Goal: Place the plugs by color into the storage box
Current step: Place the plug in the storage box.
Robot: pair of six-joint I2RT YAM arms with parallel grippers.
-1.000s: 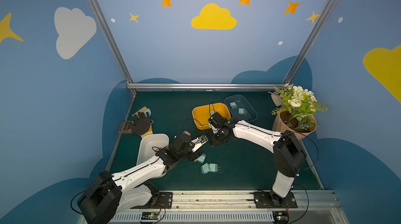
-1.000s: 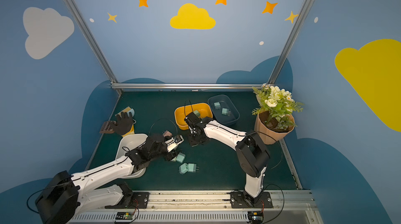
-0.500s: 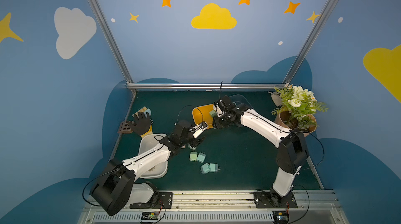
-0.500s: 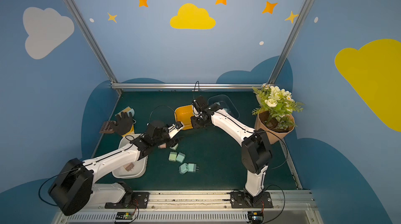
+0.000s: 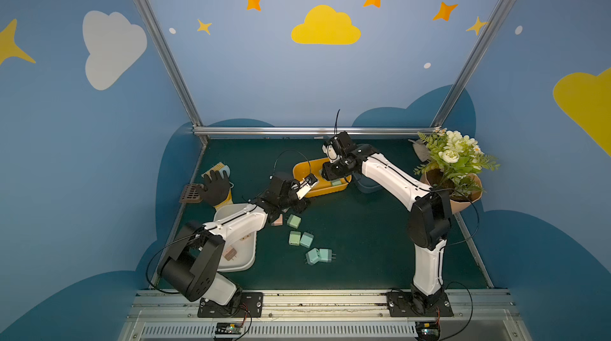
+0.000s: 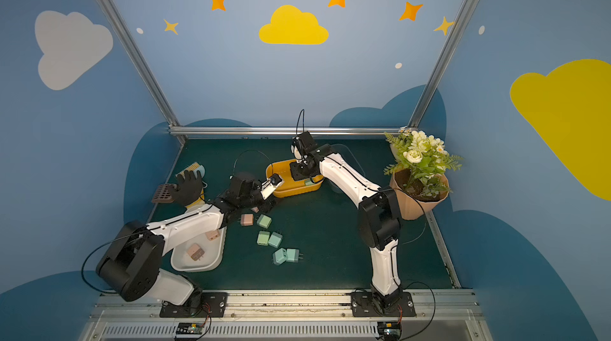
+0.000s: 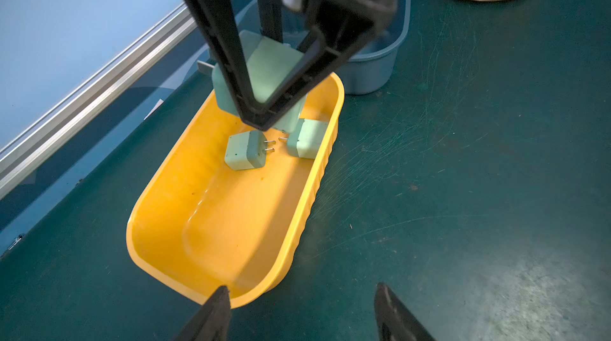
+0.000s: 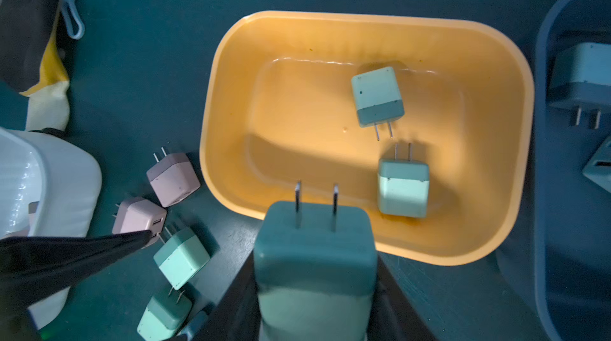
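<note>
Dark green mat (image 5: pixel 363 240), blue walls with clouds and stars. Yellow bin (image 5: pixel 299 170) sits mid-frame in both top views, with the blue bin (image 7: pixel 373 68) just right of it, mostly hidden under the right arm. The white bin (image 6: pixel 198 266) is lower left. Right claw (image 8: pixel 315 283) is clamped on a green plug (image 8: pixel 314 240), prongs pointing away from the wrist, hanging above the yellow bin. Its own camera puts the plug about over the rim; the left wrist camera puts it over the bin's far end. Two green plugs (image 8: pixel 403 187) already lie in there, prongs facing each other, not touching. Teal-blue plugs (image 8: pixel 578 75) are in the blue bin and two pink ones are in the white bin. Left claw (image 7: pixel 301 309) is spread wide and empty at the yellow bin's left end. One finger is close to two loose pink plugs (image 8: pixel 172 179); can't tell if it touches. Five more green/teal plugs (image 5: pixel 306 240) are scattered lower-centre on the mat. Step in hand looks like the drop. I'd get the plug fully inside the rim and lower it into the bare half of the floor before opening, so it doesn't land on the two there, clip the wall or bounce out. Left claw should stay off the bin edge until the release is done, then go for a pink plug.
</note>
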